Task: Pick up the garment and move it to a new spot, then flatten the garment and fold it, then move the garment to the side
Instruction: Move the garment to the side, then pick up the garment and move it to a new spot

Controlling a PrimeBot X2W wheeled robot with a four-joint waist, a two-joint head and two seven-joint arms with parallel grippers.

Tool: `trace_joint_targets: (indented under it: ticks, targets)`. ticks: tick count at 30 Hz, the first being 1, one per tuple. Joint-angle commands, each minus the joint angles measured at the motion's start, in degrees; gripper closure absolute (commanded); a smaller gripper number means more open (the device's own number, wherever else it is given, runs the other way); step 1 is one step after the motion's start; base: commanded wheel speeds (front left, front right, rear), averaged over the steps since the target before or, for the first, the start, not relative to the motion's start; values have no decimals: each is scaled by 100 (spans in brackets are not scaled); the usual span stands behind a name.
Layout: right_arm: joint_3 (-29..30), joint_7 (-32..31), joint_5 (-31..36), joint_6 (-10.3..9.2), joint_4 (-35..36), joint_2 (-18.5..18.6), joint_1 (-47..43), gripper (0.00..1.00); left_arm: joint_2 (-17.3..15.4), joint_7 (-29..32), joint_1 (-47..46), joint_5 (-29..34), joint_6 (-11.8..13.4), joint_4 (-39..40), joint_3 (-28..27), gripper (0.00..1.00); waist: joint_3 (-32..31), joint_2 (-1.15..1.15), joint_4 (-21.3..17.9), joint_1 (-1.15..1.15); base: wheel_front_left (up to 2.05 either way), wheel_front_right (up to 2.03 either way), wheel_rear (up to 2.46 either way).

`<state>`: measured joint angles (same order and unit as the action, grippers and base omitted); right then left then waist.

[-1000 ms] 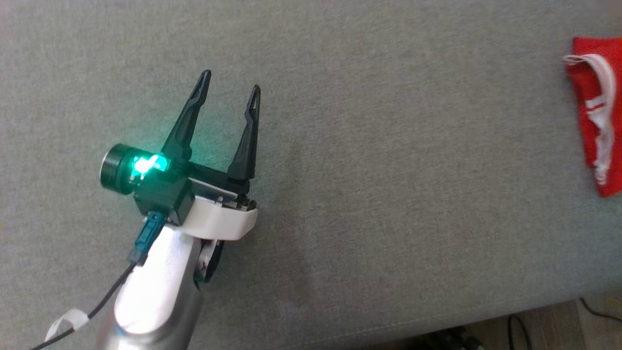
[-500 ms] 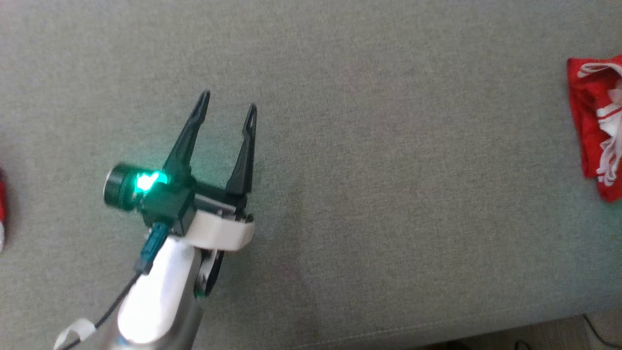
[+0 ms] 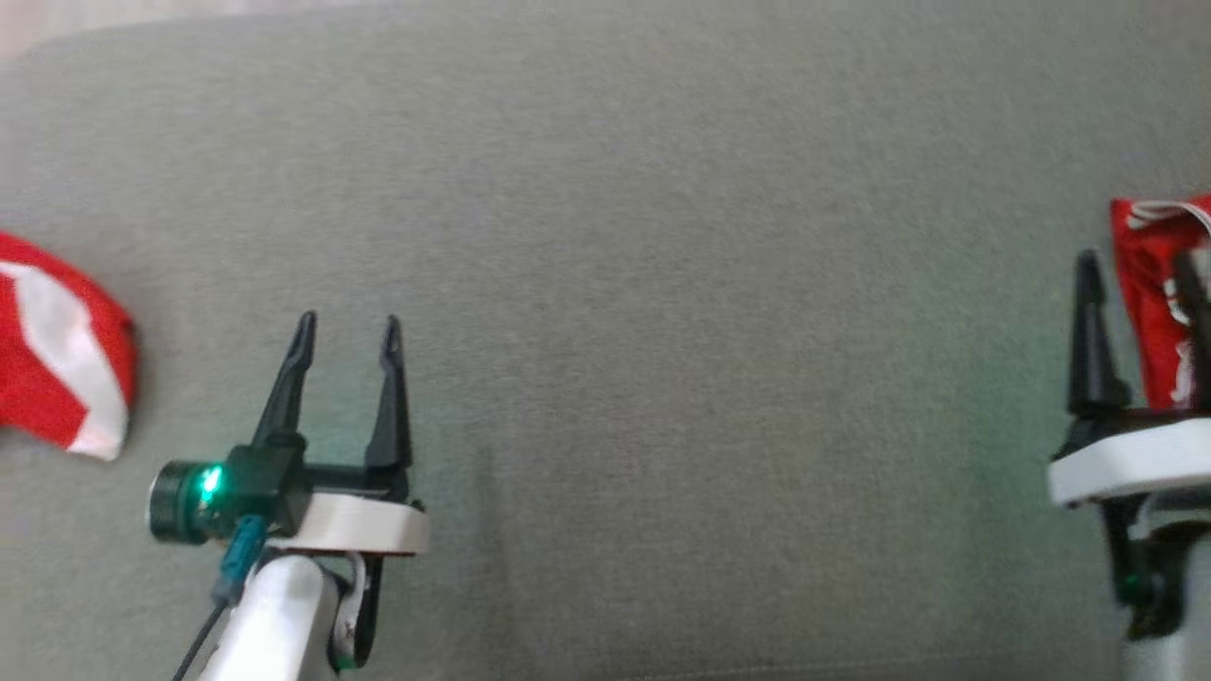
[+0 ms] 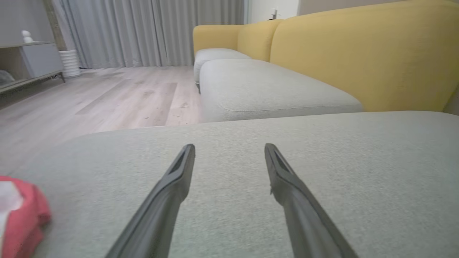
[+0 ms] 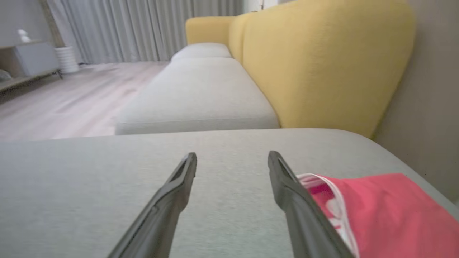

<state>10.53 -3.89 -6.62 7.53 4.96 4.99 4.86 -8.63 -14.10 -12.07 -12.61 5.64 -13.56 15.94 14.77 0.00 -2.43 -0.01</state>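
A red garment with white trim (image 3: 1147, 284) lies folded at the right edge of the grey cushion (image 3: 662, 284); it is also in the right wrist view (image 5: 387, 211). My right gripper (image 3: 1138, 274) (image 5: 232, 156) is open, its right finger along the garment's left edge, with nothing between the fingers. Another red-and-white garment (image 3: 57, 369) (image 4: 21, 218) lies at the cushion's left edge. My left gripper (image 3: 348, 326) (image 4: 229, 148) is open and empty over bare cushion, to the right of that garment and apart from it.
Both wrist views look along the grey cushion to a further grey seat (image 4: 272, 89) with a yellow sofa back (image 4: 358, 53) on the right. Wooden floor (image 4: 107, 96), curtains and a low cabinet (image 4: 32, 61) lie to the left.
The head camera has swung, shifting the whole picture. The right gripper and the left-hand red-and-white garment have come into view. The left gripper stays open and now sits lower in the picture.
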Motion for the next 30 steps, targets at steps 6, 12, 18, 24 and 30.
trace_joint_targets:
  ticks: [6, 12, 18, 24, 30]
  targets:
    - [-678, 118, -105, -4, 752, -154, -357, 0, -243, 49, 157, -181, 171, 96, -480, 0, -401, 0, 466, 1, 0, 0, 0]
    - [-765, 118, -202, -4, 1012, -206, -884, 0, -375, 159, 383, -232, 205, 155, -533, 0, -640, 0, 531, 1, 0, 0, 0]
    - [-788, 112, -476, -4, 1085, -210, -1301, 0, -427, 295, 620, -290, 217, 203, -518, 0, -835, 0, 479, 1, 0, 0, 0]
    - [-846, 87, -573, -4, 1106, -210, -1627, 0, -471, 466, 853, -346, 247, 298, -490, 0, -1050, 0, 409, 1, 0, 0, 0]
    - [-859, 20, -525, -4, 1185, -211, -1818, 0, -508, 602, 993, -397, 265, 374, -465, 0, -1186, 0, 388, 1, 0, 0, 0]
